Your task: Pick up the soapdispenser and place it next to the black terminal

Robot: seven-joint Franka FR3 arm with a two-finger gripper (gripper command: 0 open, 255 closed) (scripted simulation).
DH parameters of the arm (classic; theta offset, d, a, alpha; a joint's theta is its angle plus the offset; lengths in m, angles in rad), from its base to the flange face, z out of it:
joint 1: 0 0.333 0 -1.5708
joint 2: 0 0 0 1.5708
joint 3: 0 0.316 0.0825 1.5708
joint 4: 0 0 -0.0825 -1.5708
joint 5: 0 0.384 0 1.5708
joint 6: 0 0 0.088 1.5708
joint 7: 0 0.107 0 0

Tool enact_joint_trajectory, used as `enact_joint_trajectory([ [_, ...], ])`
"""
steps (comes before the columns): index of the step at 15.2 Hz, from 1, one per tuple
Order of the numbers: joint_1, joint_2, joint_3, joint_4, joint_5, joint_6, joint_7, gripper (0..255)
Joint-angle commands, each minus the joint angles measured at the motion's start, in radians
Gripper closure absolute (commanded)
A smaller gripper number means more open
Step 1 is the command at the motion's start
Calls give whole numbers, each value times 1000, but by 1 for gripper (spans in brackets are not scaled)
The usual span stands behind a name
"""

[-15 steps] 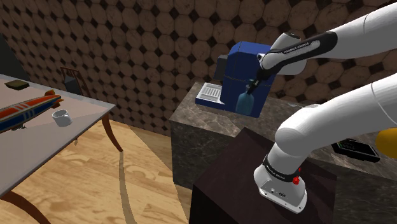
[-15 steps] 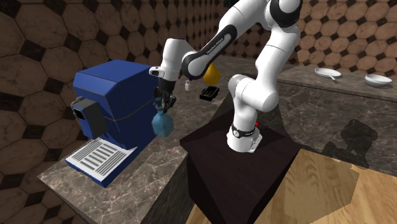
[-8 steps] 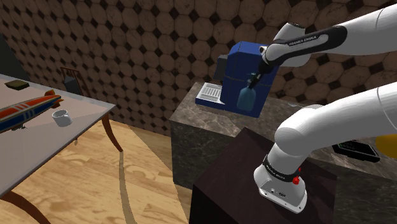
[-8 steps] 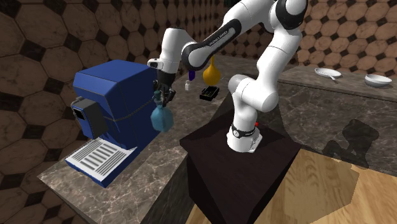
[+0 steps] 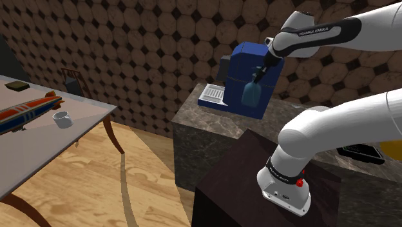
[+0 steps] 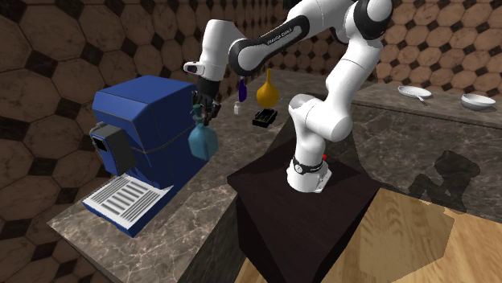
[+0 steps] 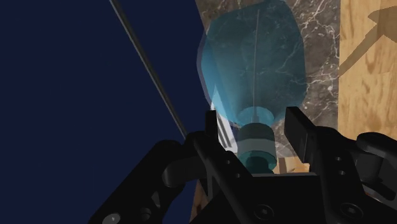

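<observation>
The soap dispenser (image 5: 250,95) is a translucent blue bottle hanging in the air beside the blue machine, above the stone counter. My gripper (image 5: 258,75) is shut on its narrow top from above. The second exterior view has the dispenser (image 6: 202,141) under the gripper (image 6: 200,113), right against the machine's side. In the wrist view the gripper (image 7: 254,137) clasps the neck of the dispenser (image 7: 254,63) between its fingers (image 7: 213,130). The black terminal (image 5: 359,152) lies flat on the counter far toward the shoulder view's right, also seen as a small black terminal (image 6: 264,119) behind the arm.
A big blue coffee machine (image 6: 145,133) with a white drip grille stands on the marble counter (image 6: 185,225). An orange vase (image 6: 268,91) and a small bottle (image 6: 238,105) stand near the terminal. A grey table (image 5: 77,126) with a toy airship and cup is at the shoulder view's left.
The gripper has risen with the soap dispenser, lifting it higher above the counter alongside the blue machine. The terminal and other things have not moved.
</observation>
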Motion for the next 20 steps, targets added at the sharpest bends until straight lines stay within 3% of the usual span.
enact_joint_trajectory([
  [1, 1, -10, 10, 21, 6, -31, 1, 255],
  [20, 23, -47, 93, 246, 61, -293, 12, 255],
])
